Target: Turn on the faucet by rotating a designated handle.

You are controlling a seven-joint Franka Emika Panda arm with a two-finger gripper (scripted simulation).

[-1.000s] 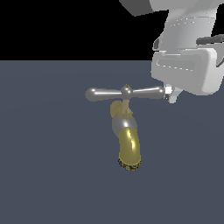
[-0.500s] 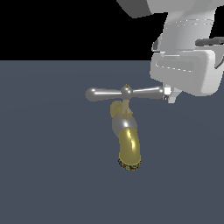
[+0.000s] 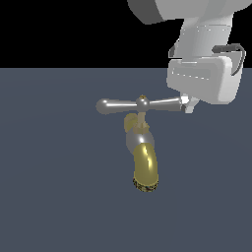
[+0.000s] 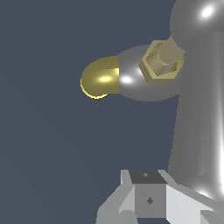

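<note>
The faucet (image 3: pixel 141 147) stands mid-scene in the exterior view, with a silver-grey neck and a curved brass spout (image 3: pixel 145 170) ending in a dark speckled rim. Its handle (image 3: pixel 123 105) is a silver crossbar with a small brass knob (image 3: pixel 142 102) at the centre. My gripper (image 3: pixel 188 104) is at the bar's end on the exterior view's right, touching or nearly touching it. In the wrist view the fingers (image 4: pixel 146 197) sit together with nothing between them, beside the silver bar (image 4: pixel 197 113). The brass knob (image 4: pixel 162 61) and spout (image 4: pixel 99 78) lie beyond.
A flat dark grey floor (image 3: pixel 59 197) surrounds the faucet. My arm's white hand body (image 3: pixel 204 78) hangs above the handle's end on the exterior view's right.
My gripper has crept very slightly toward the handle's end. The handle and the spout look the same.
</note>
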